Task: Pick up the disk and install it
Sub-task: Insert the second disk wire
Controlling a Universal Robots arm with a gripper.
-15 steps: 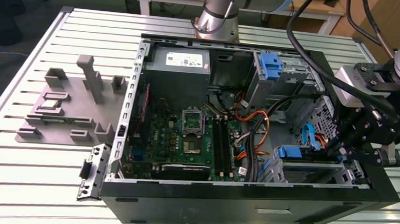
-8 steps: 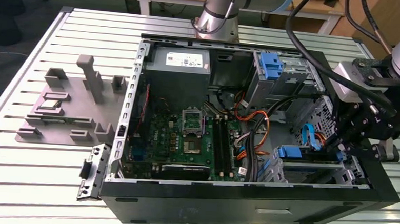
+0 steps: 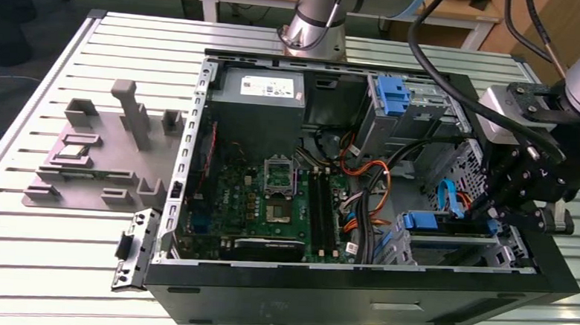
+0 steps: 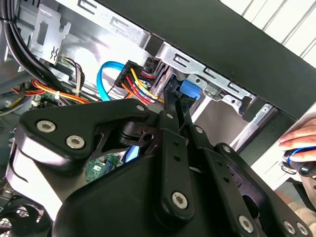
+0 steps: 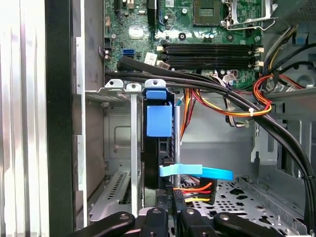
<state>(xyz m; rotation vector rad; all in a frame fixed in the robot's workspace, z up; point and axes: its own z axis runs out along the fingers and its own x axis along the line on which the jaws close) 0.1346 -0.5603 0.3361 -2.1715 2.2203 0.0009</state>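
Note:
The disk (image 5: 152, 163) stands on edge in the drive bay at the case's front corner, its blue carrier bracket (image 5: 159, 118) facing the motherboard. In the exterior view the disk (image 3: 432, 220) shows as a blue strip in the cage at the lower right. My gripper (image 3: 493, 216) hangs just to the exterior view's right of it. In both wrist views the black fingers (image 5: 159, 216) close narrowly on the disk's rear edge, and my gripper (image 4: 173, 96) ends well short of the blue bracket (image 4: 190, 89). The drive's label is hidden.
A blue flat cable (image 5: 197, 172) and red-yellow power wires (image 5: 195, 190) lie beside the disk. Thick black cables (image 5: 237, 98) cross above the bay. A bare blue bracket (image 3: 393, 93) sits in the upper cage. A person's hand (image 4: 301, 143) rests outside the case. Grey fixtures (image 3: 102, 153) stand on the table.

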